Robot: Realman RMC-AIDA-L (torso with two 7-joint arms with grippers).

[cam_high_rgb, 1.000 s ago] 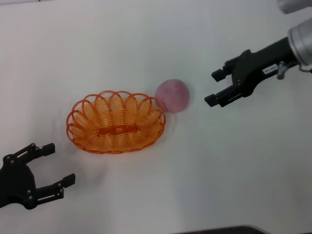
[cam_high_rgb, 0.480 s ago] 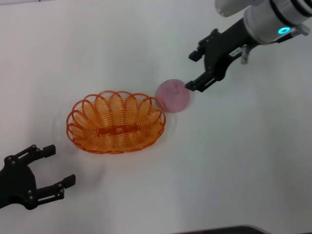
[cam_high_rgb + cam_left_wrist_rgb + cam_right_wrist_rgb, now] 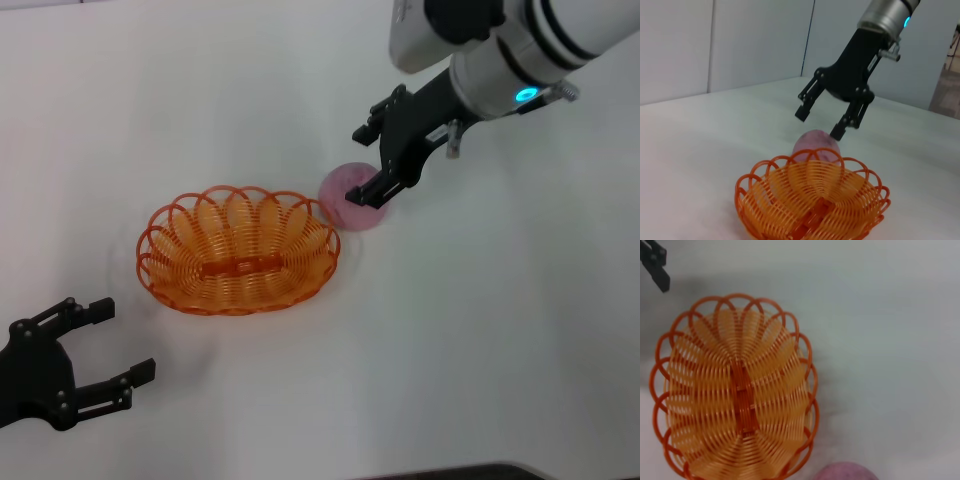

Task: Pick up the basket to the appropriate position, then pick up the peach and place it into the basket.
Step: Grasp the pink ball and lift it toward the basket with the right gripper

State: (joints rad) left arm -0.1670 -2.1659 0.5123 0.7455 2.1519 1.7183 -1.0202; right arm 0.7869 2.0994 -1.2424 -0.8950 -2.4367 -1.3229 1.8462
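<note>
The orange wire basket [image 3: 238, 250] sits on the white table, left of centre; it also shows in the left wrist view [image 3: 812, 202] and the right wrist view [image 3: 735, 390]. The pink peach [image 3: 348, 199] rests on the table against the basket's right end; it also shows in the left wrist view [image 3: 815, 145] and the right wrist view [image 3: 845, 472]. My right gripper [image 3: 364, 162] is open and hovers just above the peach [image 3: 822, 122], fingers to either side, not closed on it. My left gripper [image 3: 112, 340] is open and empty near the front left.
The white table [image 3: 480, 330] has bare surface to the right and in front of the basket. A pale wall [image 3: 740, 45] stands behind the table in the left wrist view.
My right arm has swung in from the far right to above the peach, staying open. The basket, peach and left gripper have not moved.
</note>
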